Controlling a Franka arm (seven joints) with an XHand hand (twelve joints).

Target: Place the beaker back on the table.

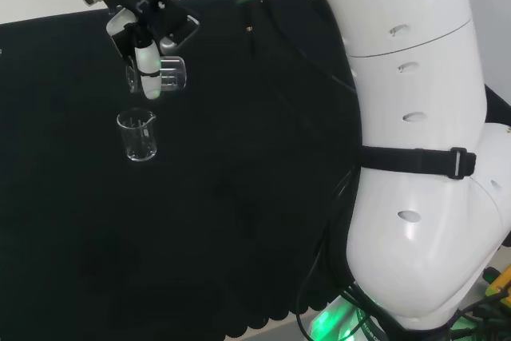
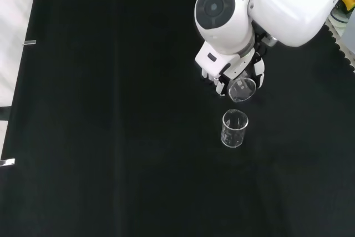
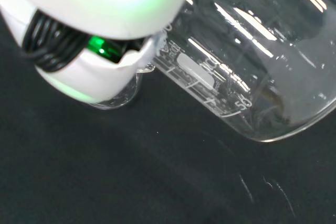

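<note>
Curled round a clear glass beaker, the black and white hand hung above the black cloth of the table and held the vessel tipped on its side, off the surface. In the head view the held beaker lay roughly level, its base toward the right, and a white finger crossed in front of it. A second beaker stood upright on the cloth just below the hand in that view, apart from the held one.

From the front view the hand came out beneath the arm's big white link with its round grey cap, and the tilted beaker showed a round end toward the camera, with the standing beaker nearer the camera, close by but not touching.

At the wrist, the held beaker loomed large with its printed scale visible, beside a white part of the hand, above the dark cloth.
</note>
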